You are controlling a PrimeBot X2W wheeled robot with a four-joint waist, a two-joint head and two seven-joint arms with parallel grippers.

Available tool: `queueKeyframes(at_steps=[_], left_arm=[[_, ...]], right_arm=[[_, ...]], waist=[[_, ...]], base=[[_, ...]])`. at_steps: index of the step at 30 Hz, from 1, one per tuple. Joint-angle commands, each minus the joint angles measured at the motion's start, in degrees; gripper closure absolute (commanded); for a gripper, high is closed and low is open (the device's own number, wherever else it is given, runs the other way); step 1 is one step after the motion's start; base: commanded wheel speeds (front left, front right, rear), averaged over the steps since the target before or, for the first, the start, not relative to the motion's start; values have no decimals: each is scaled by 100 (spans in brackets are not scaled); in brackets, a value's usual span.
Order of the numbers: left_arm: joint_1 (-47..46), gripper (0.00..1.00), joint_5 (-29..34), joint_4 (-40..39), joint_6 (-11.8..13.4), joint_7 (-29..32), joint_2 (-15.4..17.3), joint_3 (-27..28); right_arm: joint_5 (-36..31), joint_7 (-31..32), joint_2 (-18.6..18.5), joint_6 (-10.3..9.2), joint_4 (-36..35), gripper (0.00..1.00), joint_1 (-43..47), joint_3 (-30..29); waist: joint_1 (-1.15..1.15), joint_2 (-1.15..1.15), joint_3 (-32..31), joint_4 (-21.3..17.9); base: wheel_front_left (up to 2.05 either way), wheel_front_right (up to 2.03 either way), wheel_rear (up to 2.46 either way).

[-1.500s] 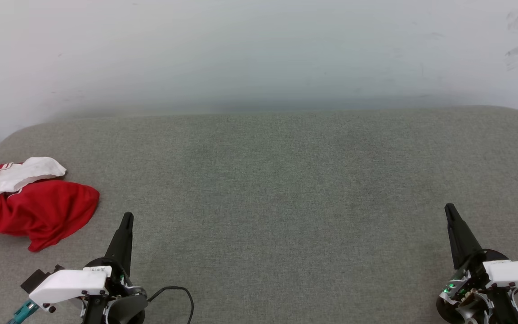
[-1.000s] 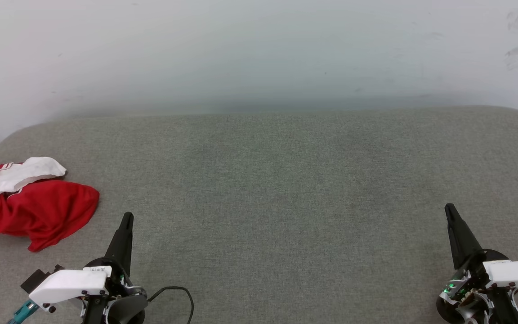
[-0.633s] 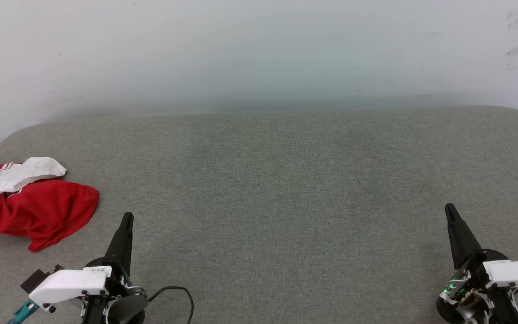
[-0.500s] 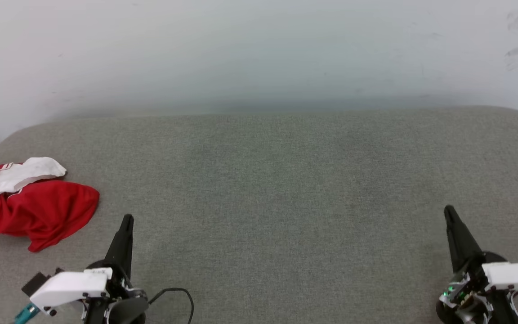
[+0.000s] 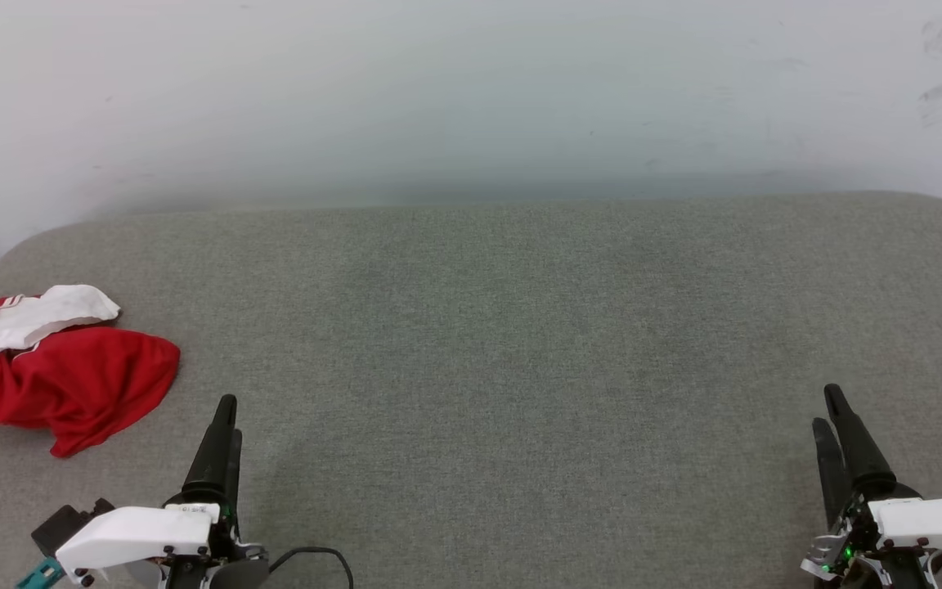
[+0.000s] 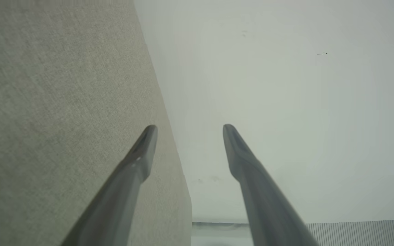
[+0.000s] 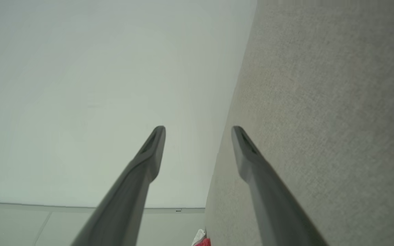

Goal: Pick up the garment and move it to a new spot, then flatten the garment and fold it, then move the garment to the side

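Both left hand (image 6: 189, 127) and right hand (image 7: 198, 128), pressed together earlier, are now spread; garment (image 5: 70, 384) unmoved.

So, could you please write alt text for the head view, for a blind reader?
A crumpled red-and-white garment lies at the left edge of a grey surface. The left gripper and right gripper sit at the near corners, jaws open, holding nothing.

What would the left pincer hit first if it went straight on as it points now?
Probably nothing near: the left pincer points across the grey cushion toward the white wall. The garment lies off to its left, out of line.
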Motion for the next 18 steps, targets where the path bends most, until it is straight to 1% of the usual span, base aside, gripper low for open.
queueKeyframes(at_steps=[1,9,18], left_arm=[[-88,0,198,-164,23,-45,15,14],[-38,0,1304,-479,327,-251,18,-154],[23,0,2467,-641,578,-462,20,-378]], right_arm=[[-180,-45,-7,1,-151,0,-49,-24],[-1223,-253,-6,1,-486,0,18,-29],[-2381,-464,-6,1,-777,0,105,42]], waist=[[0,0,1,1],[0,0,9,4],[0,0,11,4]], base=[[0,0,0],[0,0,0],[0,0,0]])
